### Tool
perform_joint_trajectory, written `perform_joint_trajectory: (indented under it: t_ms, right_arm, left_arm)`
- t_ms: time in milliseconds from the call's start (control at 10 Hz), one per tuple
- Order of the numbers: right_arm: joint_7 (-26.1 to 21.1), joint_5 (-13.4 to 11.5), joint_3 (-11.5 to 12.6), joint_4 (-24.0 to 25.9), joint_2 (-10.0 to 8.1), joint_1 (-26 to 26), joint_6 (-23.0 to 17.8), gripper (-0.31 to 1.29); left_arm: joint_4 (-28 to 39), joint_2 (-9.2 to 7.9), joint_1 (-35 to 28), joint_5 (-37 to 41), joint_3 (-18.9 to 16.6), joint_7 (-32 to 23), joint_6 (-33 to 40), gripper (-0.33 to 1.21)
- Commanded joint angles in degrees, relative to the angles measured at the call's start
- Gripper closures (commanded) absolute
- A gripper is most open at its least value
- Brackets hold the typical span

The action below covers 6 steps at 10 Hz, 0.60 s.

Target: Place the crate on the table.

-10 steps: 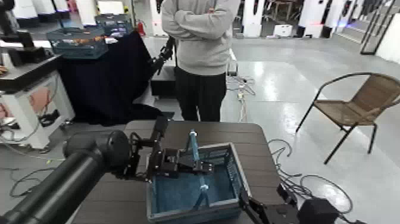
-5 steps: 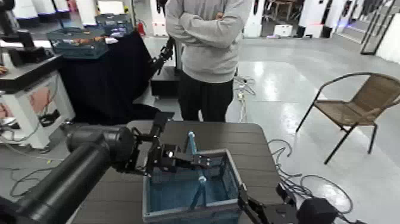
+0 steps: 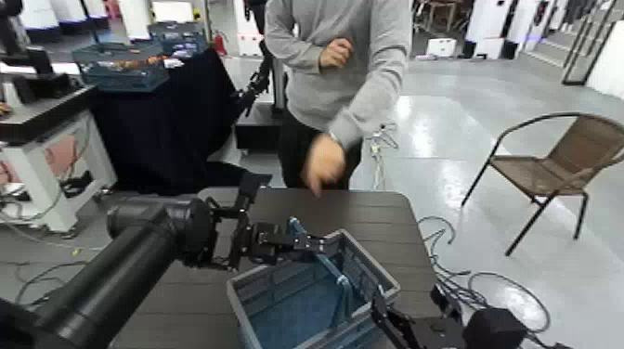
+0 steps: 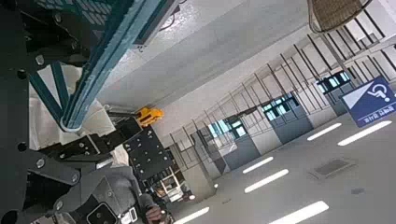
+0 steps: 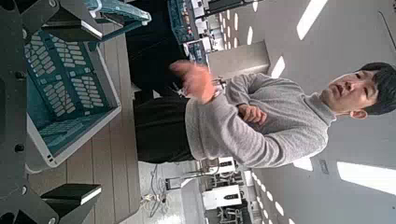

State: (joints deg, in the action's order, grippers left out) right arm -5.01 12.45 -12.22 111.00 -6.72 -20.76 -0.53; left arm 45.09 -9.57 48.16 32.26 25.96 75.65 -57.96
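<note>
Dark slats of the table (image 3: 390,218) are supporting the grey-blue crate (image 3: 295,311) before a grey-sweatered person (image 3: 339,74). Beside its handle (image 3: 344,286), the left gripper (image 3: 318,245) is hovering wide apart; the right gripper (image 3: 406,306), also spread, is waiting at the crate's right side.

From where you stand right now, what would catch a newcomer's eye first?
Probably the grey-blue crate on the dark slatted table, with the robot's left tool over it by the swing handle. Next, just beyond the table's far edge, a person in a grey sweater, one hand lowered toward the tabletop.
</note>
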Motion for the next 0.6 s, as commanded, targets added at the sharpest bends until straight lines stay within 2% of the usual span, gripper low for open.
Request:
perform_joint_trajectory:
  t_ms: [100,300,600]
  right_arm:
    - [0.0,0.2,0.2,0.0,-0.13,-0.1,-0.1,0.15]
    - [0.0,0.2,0.4,0.0,-0.13,-0.2,-0.1,0.15]
    - [0.0,0.2,0.8,0.2,-0.13,-0.4,0.0,0.15]
  left_arm:
    - [0.0,-0.01,-0.6,-1.1,-1.9,-0.4,0.8,0.42]
    - [1.8,-0.28,-2.2,-5.5,-7.0,-4.3,1.9,0.42]
    - [10.1,-1.95,-7.8,-6.8,-13.7,-11.2,4.5,0.42]
